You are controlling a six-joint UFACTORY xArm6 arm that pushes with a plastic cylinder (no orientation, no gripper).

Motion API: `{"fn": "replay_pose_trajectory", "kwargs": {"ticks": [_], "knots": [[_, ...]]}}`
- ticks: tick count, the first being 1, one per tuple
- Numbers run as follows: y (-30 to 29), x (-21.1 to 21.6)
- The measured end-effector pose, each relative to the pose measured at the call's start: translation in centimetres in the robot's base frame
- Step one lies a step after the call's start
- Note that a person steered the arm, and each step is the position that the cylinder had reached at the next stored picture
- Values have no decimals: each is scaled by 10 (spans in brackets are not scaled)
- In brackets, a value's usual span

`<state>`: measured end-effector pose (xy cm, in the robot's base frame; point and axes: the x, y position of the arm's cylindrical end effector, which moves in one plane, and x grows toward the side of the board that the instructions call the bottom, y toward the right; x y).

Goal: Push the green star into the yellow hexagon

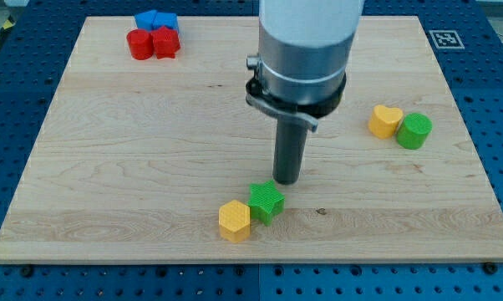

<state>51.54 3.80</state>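
Note:
The green star (266,201) lies near the view's bottom centre of the wooden board (109,167). The yellow hexagon (234,221) sits just to its lower left, touching it. My tip (287,181) is at the star's upper right edge, touching or nearly touching it. The rod hangs from the large grey arm above.
A yellow heart (385,121) and a green cylinder (415,131) sit side by side at the view's right. At the top left, a red cylinder (139,44) and a red star (165,42) lie below two blue blocks (156,20). The board's bottom edge is close below the hexagon.

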Motion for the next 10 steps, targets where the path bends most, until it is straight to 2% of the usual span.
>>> {"fn": "replay_pose_trajectory", "kwargs": {"ticks": [1,3,5,6,7,8,10], "knots": [[-2,-6],[-1,33],[19,48],[26,44],[27,14],[8,10],[-4,46]]}}
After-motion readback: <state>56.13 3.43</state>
